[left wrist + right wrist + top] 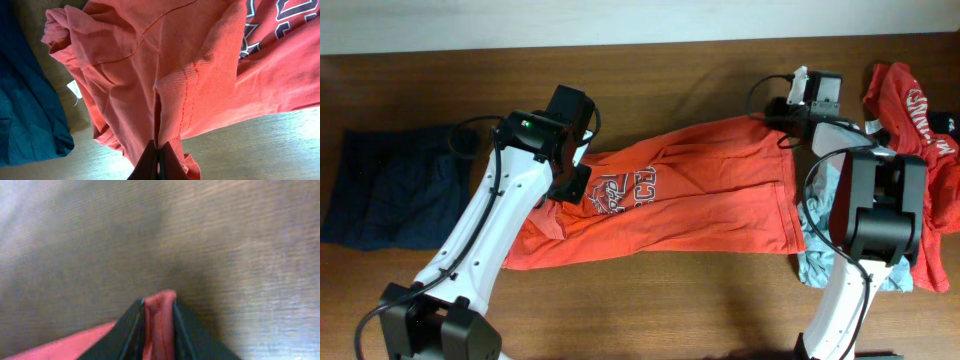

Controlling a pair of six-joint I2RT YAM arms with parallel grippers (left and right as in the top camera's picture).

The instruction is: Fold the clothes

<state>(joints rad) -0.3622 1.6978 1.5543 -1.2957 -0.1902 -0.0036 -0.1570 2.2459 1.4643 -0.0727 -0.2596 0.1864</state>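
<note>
An orange-red short-sleeved T-shirt [690,195] with a grey-white chest print lies stretched across the middle of the table. My left gripper [574,186] is shut on its fabric by the collar end; in the left wrist view the dark fingertips [150,162] pinch a ribbed fold of the shirt [150,75]. At the far right corner of the shirt, my right gripper [780,113] is part open around a bunched edge. The right wrist view shows a red fold [160,312] between the part-open jaws of that gripper [160,325].
A navy garment [390,190] lies at the left, seen close beside the shirt [25,100]. Another red printed tee [910,110] and a pale grey-blue garment [815,258] sit at the right, around the right arm. The wooden table [670,310] shows along the front.
</note>
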